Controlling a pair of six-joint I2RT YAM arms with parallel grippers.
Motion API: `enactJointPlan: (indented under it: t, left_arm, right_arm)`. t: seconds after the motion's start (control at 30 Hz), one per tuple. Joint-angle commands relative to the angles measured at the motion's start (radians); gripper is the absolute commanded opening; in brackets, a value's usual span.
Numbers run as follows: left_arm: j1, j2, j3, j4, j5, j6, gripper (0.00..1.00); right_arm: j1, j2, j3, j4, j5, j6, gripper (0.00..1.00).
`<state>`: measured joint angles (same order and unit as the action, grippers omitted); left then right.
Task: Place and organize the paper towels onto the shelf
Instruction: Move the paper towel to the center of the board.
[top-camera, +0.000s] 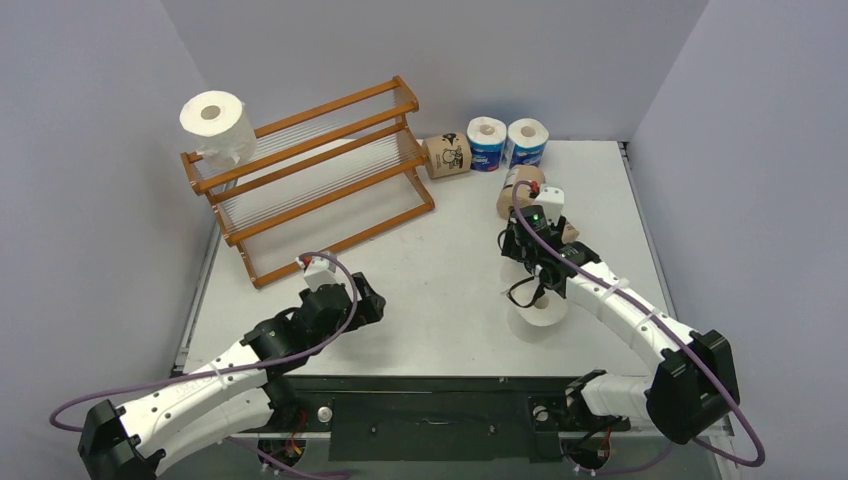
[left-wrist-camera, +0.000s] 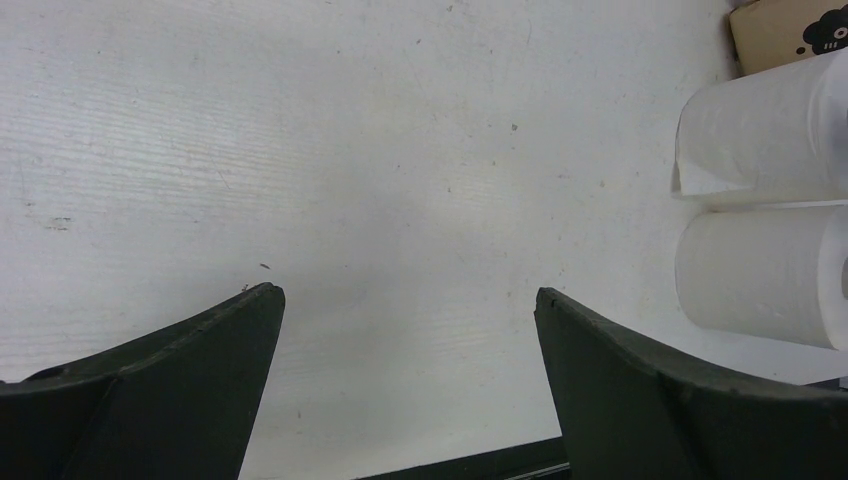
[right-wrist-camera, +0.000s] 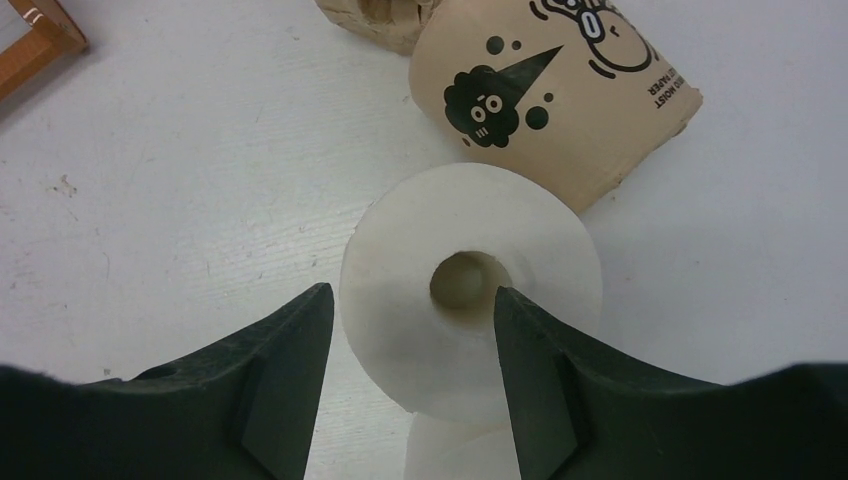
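Note:
The wooden shelf (top-camera: 310, 180) stands at the back left with one white paper towel roll (top-camera: 213, 122) on its top left end. A white roll (right-wrist-camera: 400, 330) stands end-up on the table under my right gripper (right-wrist-camera: 412, 295). That gripper is open: one finger is beside the roll's outer wall and the other is over the far side of its hollow core. A second white roll (right-wrist-camera: 450, 455) shows just below it. My left gripper (left-wrist-camera: 410, 300) hangs wide open over bare table, and both white rolls (left-wrist-camera: 760, 130) lie to its right.
One brown printed roll (top-camera: 446, 156) and two blue-and-white rolls (top-camera: 486, 143) stand in a row at the back. Another brown roll (right-wrist-camera: 560, 100) lies just beyond the white one, with a crumpled brown one (top-camera: 520, 188) behind it. A shelf corner (right-wrist-camera: 30, 40) shows far left.

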<state>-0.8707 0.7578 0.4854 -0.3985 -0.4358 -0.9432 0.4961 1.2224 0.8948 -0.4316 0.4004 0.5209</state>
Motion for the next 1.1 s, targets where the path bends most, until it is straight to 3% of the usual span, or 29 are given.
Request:
enactJointPlan:
  t: [0.0, 0.73, 1.07]
  left_arm:
    - [-0.004, -0.048, -0.020, -0.010, 0.004, -0.029, 0.97]
    - [-0.004, -0.057, -0.011, -0.032, -0.018, -0.036, 0.96]
    - [-0.003, -0.089, 0.026, -0.061, -0.037, 0.011, 0.96]
  right_arm:
    - [0.019, 0.047, 0.053, 0.006, 0.006, -0.038, 0.56]
    - [0.059, 0.206, 0.080, -0.023, -0.008, -0.080, 0.46]
    - [0.176, 0.165, 0.102, -0.053, 0.026, -0.077, 0.32]
